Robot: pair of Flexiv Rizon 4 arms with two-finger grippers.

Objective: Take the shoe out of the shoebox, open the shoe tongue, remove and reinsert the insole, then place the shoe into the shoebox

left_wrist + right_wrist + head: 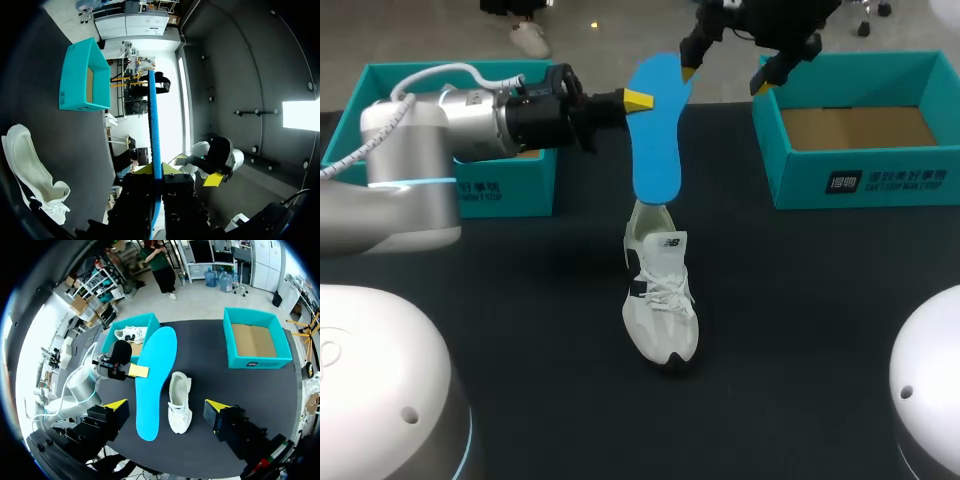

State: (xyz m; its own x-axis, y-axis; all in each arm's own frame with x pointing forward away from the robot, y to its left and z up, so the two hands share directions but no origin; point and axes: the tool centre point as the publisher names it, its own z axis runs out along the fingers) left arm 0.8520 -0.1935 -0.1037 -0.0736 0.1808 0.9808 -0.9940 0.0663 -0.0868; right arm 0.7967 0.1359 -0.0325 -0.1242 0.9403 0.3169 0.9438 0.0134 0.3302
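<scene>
A white sneaker stands on the black table, toe toward the front edge, its heel opening under the blue insole. My left gripper is shut on the insole's edge and holds it in the air above the heel. From the left wrist the insole shows edge-on, clamped in that gripper, with the sneaker below. My right gripper hangs open high over the table's far side, empty. Between its fingers, far below, lies the sneaker.
An open teal shoebox with a bare cardboard floor stands at the back right. A second teal box sits at the back left behind my left arm; another white shoe lies in it.
</scene>
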